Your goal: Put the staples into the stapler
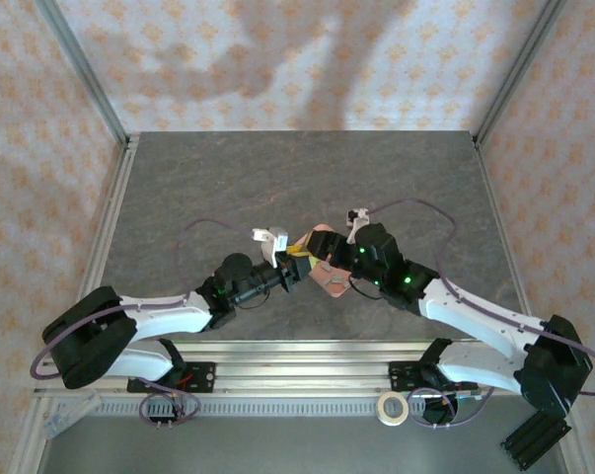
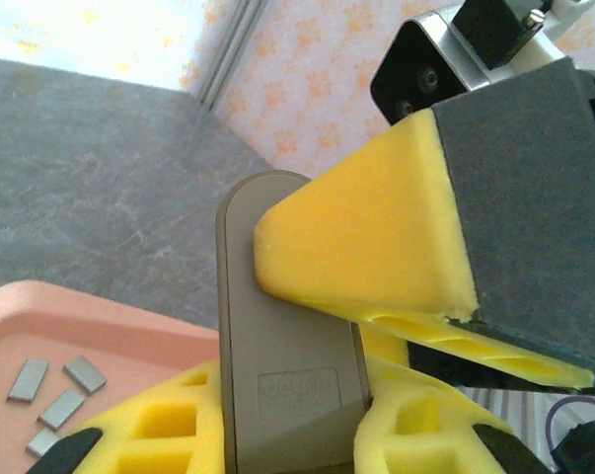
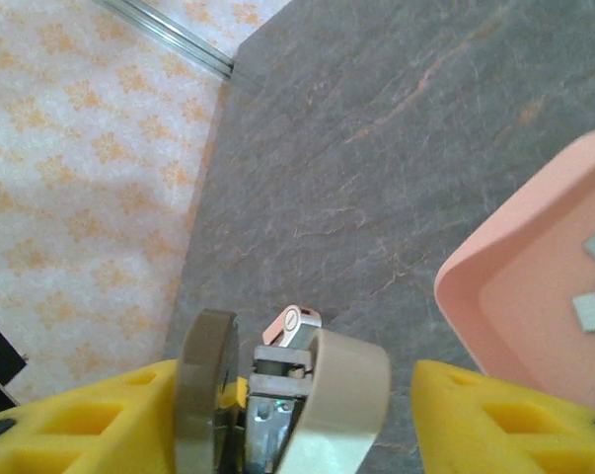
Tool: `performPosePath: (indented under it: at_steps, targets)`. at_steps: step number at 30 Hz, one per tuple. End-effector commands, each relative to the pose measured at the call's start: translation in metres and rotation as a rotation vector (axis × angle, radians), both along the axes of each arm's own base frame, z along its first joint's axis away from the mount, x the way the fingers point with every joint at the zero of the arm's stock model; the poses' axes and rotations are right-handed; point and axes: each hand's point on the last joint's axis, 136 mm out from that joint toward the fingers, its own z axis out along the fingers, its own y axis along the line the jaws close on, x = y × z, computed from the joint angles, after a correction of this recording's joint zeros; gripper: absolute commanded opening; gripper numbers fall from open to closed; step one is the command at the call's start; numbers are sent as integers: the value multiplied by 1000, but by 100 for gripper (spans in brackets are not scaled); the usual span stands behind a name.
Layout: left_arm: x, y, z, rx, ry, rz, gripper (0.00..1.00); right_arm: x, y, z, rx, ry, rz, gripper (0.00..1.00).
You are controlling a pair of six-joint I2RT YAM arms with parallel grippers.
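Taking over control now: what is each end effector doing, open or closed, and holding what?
Left end effector: closed on the stapler.
Right end effector: open, fingers either side of the stapler.

Bench enclosure: dark worktop, patterned panels on three sides.
Worktop (image 1: 277, 178) is dark grey with a stone-like vein, matt and evenly lit. Back wall (image 1: 179, 39), left wall (image 1: 31, 197) and right wall (image 1: 563, 178) are pale cream panels printed with small orange flower motifs. A silver metal post (image 1: 82, 69) rises from the far left corner of the worktop and a second post (image 1: 514, 69) from the far right corner. A metal rail (image 1: 105, 227) runs along the left edge, and slotted aluminium profile (image 1: 297, 355) spans the near edge. Broad soft shadows (image 1: 356, 49) fall across the back wall. In the left wrist view the wall panel beyond the worktop is washed out to a bright, bluish white.
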Motion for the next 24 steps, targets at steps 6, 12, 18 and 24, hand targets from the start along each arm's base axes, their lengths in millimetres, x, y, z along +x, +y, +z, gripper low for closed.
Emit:
performPosePath:
  at_steps: [6, 12, 18, 24]
  targets:
    - [-8, 1, 43, -191, -110, -88, 0, 1, -18, 58, -72, -287, 20, 68]
    - [-20, 5, 65, -198, -201, -150, 0, -11, -44, 100, -7, -559, 61, 66]
    - [-37, 14, 84, -198, -303, -188, 0, -47, -49, 109, -127, -897, 217, 68]
    - [-57, 14, 99, -186, -407, -262, 0, -67, -25, 96, -199, -914, 494, 68]
